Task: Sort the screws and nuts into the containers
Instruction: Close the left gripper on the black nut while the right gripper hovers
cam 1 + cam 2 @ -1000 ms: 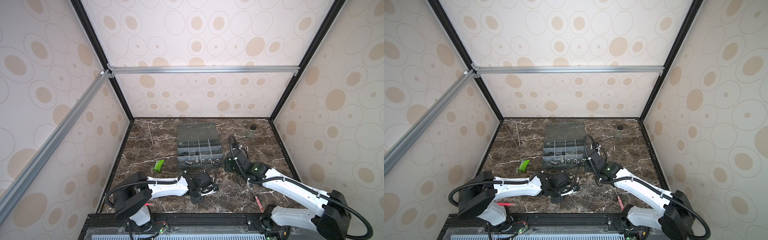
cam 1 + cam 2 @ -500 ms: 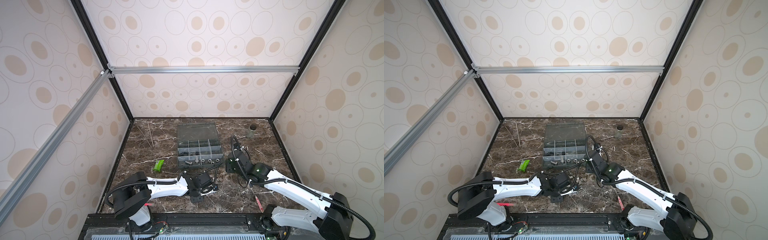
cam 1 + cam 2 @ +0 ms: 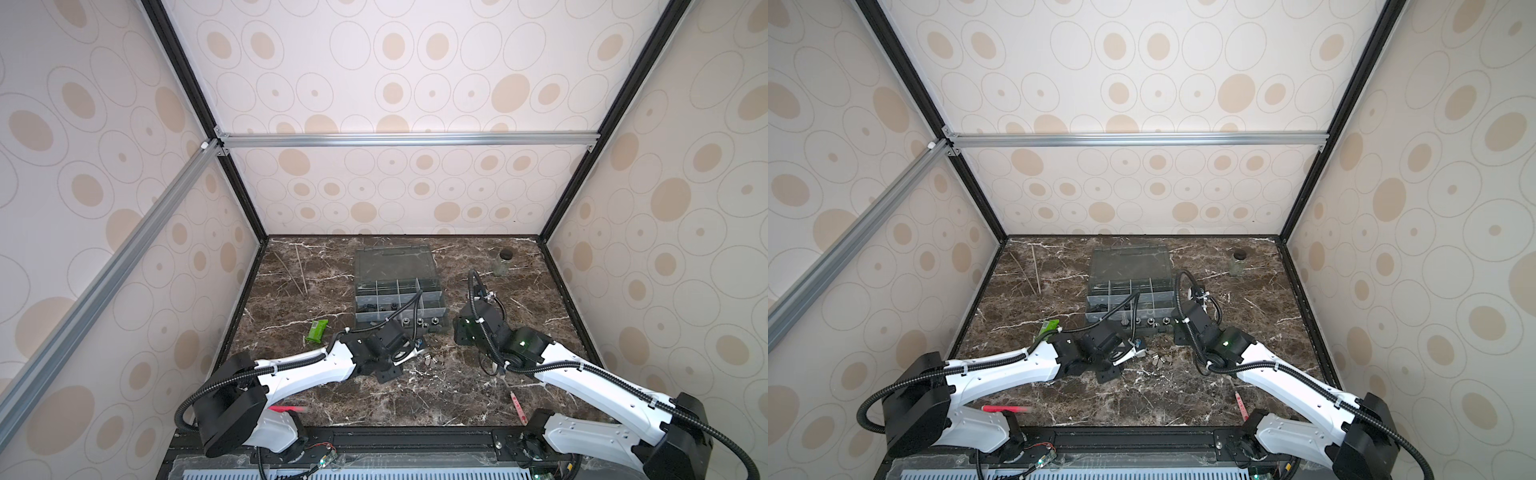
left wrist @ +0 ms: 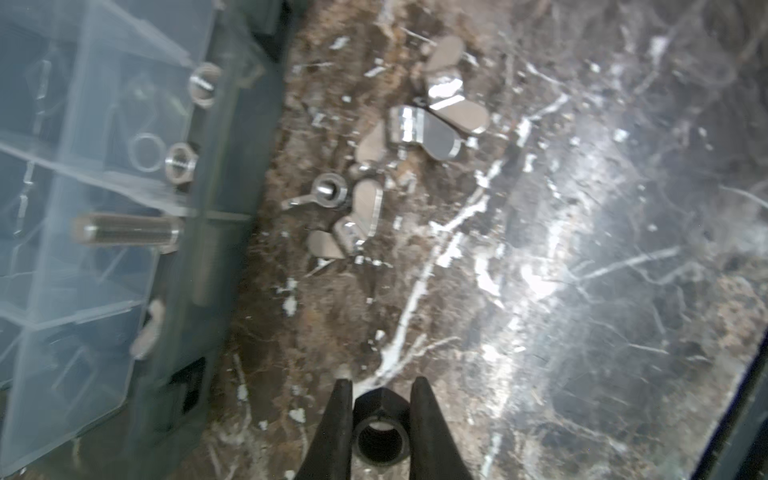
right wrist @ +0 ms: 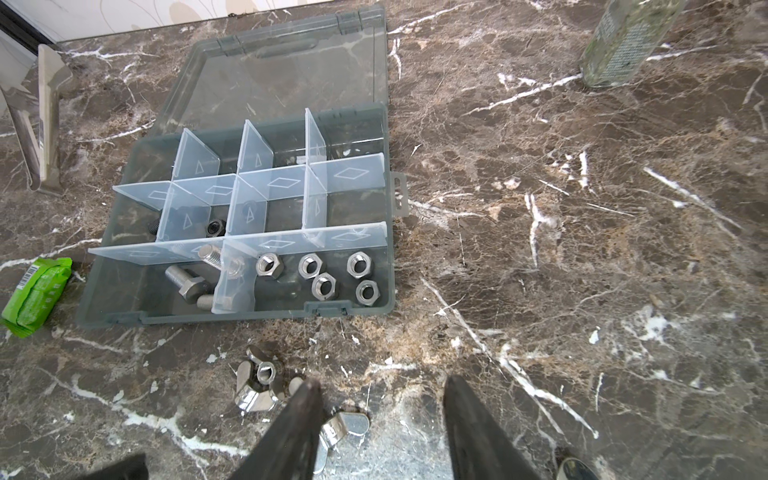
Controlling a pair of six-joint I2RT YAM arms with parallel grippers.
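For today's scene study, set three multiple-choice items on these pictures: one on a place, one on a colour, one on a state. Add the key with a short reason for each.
1. Where does the small green wrapped packet lie?
A. On the brown marble table, beside the grey plastic organizer box
B. Inside one of the box's compartments
C. Hanging off the table's front edge

2. What colour is the hexagonal metal nut in the left gripper?
A. Silver
B. Black
C. Brass

3. In what state is the box's clear hinged lid?
A. Shut and latched
B. Open, folded back flat
C. Standing upright

Key:
1 A: the right wrist view shows it on the marble, just outside the box wall.
2 B: the left wrist view shows a black nut pinched between the fingers.
3 B: the compartments are uncovered and the lid lies flat behind them.
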